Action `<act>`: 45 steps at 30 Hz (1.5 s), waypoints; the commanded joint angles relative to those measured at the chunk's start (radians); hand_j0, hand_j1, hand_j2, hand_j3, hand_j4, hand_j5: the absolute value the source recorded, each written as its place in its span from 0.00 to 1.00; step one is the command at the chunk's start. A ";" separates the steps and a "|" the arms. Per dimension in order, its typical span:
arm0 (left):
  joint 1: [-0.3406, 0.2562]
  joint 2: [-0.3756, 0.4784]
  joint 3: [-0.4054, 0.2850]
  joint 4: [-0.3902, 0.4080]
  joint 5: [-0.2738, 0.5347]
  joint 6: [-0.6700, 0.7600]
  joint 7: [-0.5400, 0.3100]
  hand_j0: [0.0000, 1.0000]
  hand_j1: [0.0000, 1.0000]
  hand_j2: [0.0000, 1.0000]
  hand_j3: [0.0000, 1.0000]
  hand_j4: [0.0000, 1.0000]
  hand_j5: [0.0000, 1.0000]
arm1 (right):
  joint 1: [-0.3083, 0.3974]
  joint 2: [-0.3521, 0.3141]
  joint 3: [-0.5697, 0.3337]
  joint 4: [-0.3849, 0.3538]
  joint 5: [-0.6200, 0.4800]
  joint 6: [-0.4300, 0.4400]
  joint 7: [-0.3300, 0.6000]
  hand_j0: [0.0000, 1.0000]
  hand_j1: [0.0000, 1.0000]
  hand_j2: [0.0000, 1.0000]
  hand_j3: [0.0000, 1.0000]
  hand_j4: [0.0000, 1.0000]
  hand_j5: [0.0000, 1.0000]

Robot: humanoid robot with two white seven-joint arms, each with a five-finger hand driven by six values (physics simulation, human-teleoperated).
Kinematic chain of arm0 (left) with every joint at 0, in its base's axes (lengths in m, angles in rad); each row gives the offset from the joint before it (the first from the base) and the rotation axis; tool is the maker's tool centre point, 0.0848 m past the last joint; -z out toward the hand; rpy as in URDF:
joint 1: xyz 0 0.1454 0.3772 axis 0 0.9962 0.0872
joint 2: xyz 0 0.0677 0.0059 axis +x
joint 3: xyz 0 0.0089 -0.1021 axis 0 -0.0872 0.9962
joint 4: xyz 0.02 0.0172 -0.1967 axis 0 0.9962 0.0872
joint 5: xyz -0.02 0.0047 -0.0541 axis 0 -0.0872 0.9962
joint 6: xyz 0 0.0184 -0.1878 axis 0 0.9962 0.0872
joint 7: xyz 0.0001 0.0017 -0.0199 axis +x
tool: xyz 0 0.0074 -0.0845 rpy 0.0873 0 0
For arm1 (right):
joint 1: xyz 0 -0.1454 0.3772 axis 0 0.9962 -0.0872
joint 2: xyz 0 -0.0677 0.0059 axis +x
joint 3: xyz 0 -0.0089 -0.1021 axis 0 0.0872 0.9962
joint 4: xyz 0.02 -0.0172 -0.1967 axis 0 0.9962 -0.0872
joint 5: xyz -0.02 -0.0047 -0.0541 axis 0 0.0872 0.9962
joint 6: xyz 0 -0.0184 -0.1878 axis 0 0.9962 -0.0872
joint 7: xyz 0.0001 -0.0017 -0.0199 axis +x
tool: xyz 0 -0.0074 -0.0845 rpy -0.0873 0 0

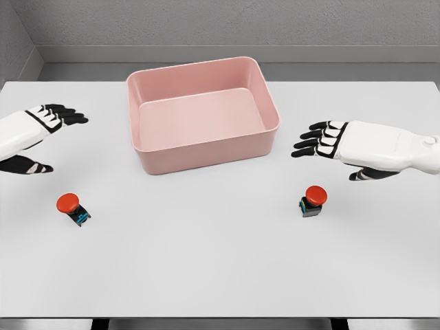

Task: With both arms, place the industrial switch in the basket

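Two switches on white table (206,275), both well apart from pink basket (203,113). Left switch (72,207) upright, below left hand (31,134); right switch (313,201) upright, just below right hand (357,148). Both hands hovered above table, fingers stretched out and loose, holding nothing. Switches looked small, hard, light, probably plastic; round red cap likely slippery, so pinching the dark boxy base seemed the safer bet. Basket sat empty.
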 commanded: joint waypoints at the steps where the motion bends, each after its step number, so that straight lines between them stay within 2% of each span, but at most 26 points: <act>1: 0.003 0.040 0.004 -0.002 0.007 0.001 0.000 1.00 1.00 1.00 1.00 1.00 1.00 | 0.000 0.000 0.000 0.001 -0.006 0.001 -0.001 1.00 1.00 1.00 1.00 1.00 1.00; 6: 0.021 0.065 0.002 -0.005 0.007 0.001 0.000 1.00 1.00 1.00 1.00 1.00 1.00 | 0.002 0.004 -0.002 0.007 -0.002 0.001 -0.001 1.00 1.00 1.00 1.00 1.00 1.00; 8: 0.034 0.068 0.002 -0.013 0.007 0.001 0.000 1.00 1.00 1.00 1.00 1.00 1.00 | 0.005 0.006 0.004 0.016 0.064 0.001 -0.001 1.00 1.00 1.00 1.00 1.00 1.00; 12: 0.041 0.078 0.001 -0.016 0.006 0.001 -0.001 1.00 1.00 1.00 1.00 1.00 1.00 | 0.028 0.024 0.009 0.016 0.116 0.001 0.001 1.00 1.00 1.00 1.00 1.00 1.00; 14: 0.072 0.088 -0.001 -0.020 0.004 0.001 -0.015 1.00 1.00 1.00 1.00 1.00 1.00 | 0.054 0.049 0.021 0.017 0.144 0.001 0.002 1.00 1.00 1.00 1.00 1.00 1.00; 17: 0.077 0.103 -0.001 -0.029 0.004 0.001 -0.017 1.00 1.00 1.00 1.00 1.00 1.00 | 0.055 0.066 0.044 0.051 0.153 0.001 0.004 1.00 1.00 1.00 1.00 1.00 1.00; 27: 0.137 0.124 -0.002 -0.049 0.003 0.001 -0.041 1.00 1.00 1.00 1.00 1.00 1.00 | 0.055 0.109 0.081 0.074 0.194 0.001 0.004 1.00 1.00 1.00 1.00 1.00 1.00; 30: 0.149 0.120 -0.002 -0.054 0.003 0.001 -0.049 1.00 1.00 1.00 1.00 1.00 1.00 | 0.057 0.136 0.085 0.113 0.198 0.001 0.005 1.00 1.00 1.00 1.00 1.00 1.00; 39: 0.166 0.101 -0.005 -0.062 0.003 0.001 -0.087 1.00 1.00 1.00 1.00 1.00 1.00 | 0.057 0.150 0.116 0.106 0.201 0.001 0.005 1.00 1.00 1.00 1.00 1.00 1.00; 42: 0.164 0.098 -0.007 -0.071 0.003 0.001 -0.098 1.00 1.00 1.00 1.00 1.00 1.00 | 0.054 0.150 0.116 0.106 0.204 0.001 0.005 0.90 0.90 0.90 0.90 0.90 0.90; 43: 0.164 0.094 -0.007 -0.075 0.003 0.001 -0.100 0.97 0.97 0.97 0.97 0.97 0.97 | 0.055 0.149 0.116 0.106 0.202 0.001 0.043 0.85 0.85 0.85 0.85 0.85 0.85; 45: 0.163 0.094 -0.007 -0.091 0.003 0.001 -0.100 0.91 0.91 0.91 0.91 0.91 0.91 | 0.054 0.149 0.115 0.106 0.201 0.001 0.056 0.82 0.82 0.82 0.82 0.82 0.82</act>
